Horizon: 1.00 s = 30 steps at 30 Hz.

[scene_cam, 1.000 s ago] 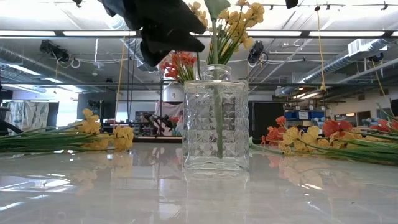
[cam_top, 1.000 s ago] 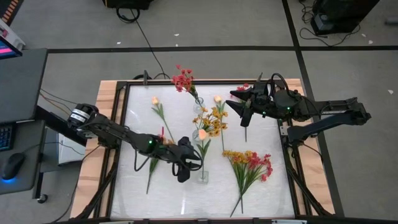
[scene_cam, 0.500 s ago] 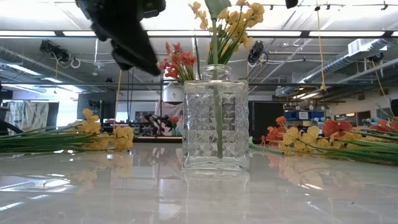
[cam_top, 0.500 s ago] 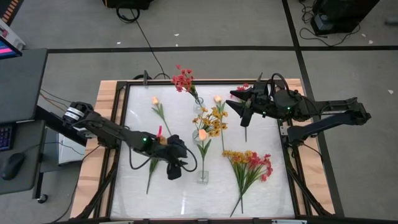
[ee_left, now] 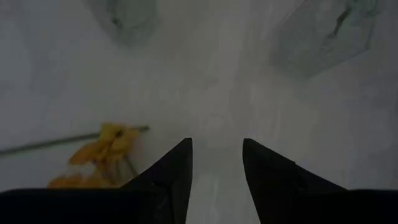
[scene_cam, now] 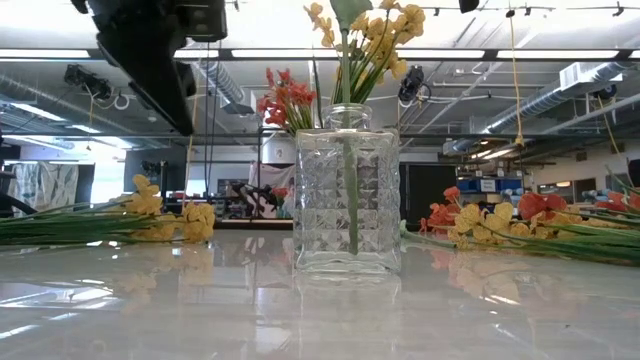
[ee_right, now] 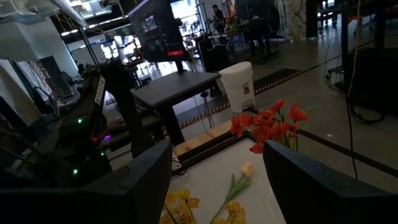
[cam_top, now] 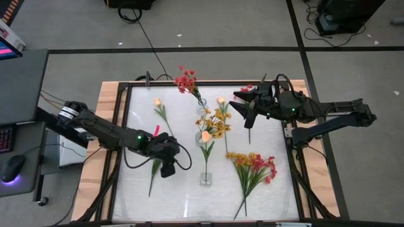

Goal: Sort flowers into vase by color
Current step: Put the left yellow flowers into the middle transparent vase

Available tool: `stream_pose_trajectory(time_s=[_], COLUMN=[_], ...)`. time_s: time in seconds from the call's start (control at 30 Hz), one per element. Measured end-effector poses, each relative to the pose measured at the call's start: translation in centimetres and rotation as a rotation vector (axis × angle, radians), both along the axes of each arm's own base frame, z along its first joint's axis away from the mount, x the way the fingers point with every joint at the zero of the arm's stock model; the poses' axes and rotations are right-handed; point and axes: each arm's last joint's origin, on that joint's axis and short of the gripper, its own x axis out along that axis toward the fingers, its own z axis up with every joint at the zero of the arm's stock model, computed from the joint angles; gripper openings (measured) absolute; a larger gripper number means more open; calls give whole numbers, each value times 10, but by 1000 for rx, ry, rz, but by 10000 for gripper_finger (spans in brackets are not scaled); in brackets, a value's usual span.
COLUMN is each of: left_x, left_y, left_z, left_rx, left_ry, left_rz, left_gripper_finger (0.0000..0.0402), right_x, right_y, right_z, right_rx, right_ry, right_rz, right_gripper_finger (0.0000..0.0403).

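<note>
A clear glass vase (cam_top: 206, 178) stands near the table's front middle, holding a peach bud (cam_top: 205, 135). A second vase (cam_top: 201, 108) farther back holds red flowers (cam_top: 185, 81). Two peach buds (cam_top: 158, 101) (cam_top: 221, 101) lie flat on the table. So does a mixed red and yellow bunch (cam_top: 252, 167). My left gripper (cam_top: 167, 169) hangs open left of the near vase, pointing down, with a yellow sprig (ee_left: 106, 146) lying beside it. My right gripper (cam_top: 243, 108) waits open and level at the far right.
A green stem (cam_top: 153, 178) lies on the table at the left under my left arm. A red sprig with its stem (cam_top: 249, 132) lies below my right gripper. The table has a dark raised frame (cam_top: 120, 145). Bare white surface lies along the near edge.
My left gripper has drawn away from the near vase toward the table's left edge, sinking slightly and changing its tilt as it went. Its fingers have kept the same gap. The flowers and vases have stayed where they were.
</note>
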Motion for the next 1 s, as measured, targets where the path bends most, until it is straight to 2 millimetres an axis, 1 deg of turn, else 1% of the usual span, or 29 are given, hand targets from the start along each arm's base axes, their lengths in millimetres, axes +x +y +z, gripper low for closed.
stream_pose_trajectory(time_s=[0.2,0.43,0.57,0.73,0.9,1.0], left_x=[-19,-45,-61,-77,-84,-85], left_y=[7,19,25,31,34,34], left_z=[12,26,34,39,41,42], left_rx=[-9,-24,-68,-165,-282,-344], left_ry=[42,66,74,86,73,57], left_rz=[71,252,400,638,884,985], left_gripper_finger=[146,146,146,146,146,146], right_x=[0,0,0,0,0,0], right_y=[0,0,0,0,0,0], right_z=[0,0,0,0,0,0], right_rx=[0,0,0,0,0,0], right_ry=[-3,-3,-2,-2,-2,-2], right_rz=[0,0,0,0,0,0], right_gripper_finger=[261,261,261,261,261,261])
